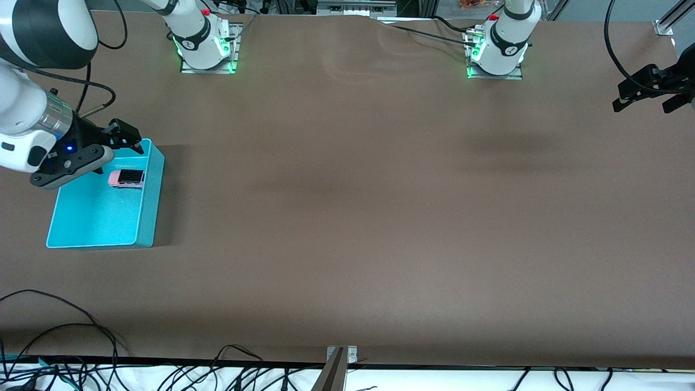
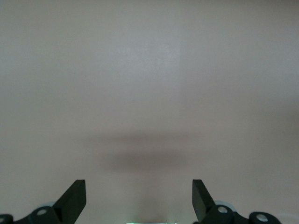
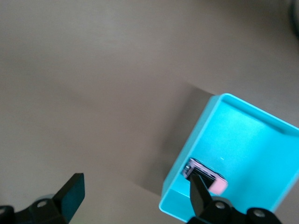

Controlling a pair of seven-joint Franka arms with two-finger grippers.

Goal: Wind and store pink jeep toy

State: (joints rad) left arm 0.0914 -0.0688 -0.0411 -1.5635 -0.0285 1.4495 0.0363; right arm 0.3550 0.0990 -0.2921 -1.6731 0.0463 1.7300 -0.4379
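Right pincer (image 1: 126, 138) over pink/black jeep toy (image 1: 127, 178)

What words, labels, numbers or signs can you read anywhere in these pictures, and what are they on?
None can be read.
Round marks on the arm bases: too small to read.
Pink jeep toy and turquoise bin: no text visible.
Brown table: no text visible.

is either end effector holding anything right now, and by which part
Nothing is held. The pink jeep toy lies in the turquoise bin; the right end effector and left end effector are open.
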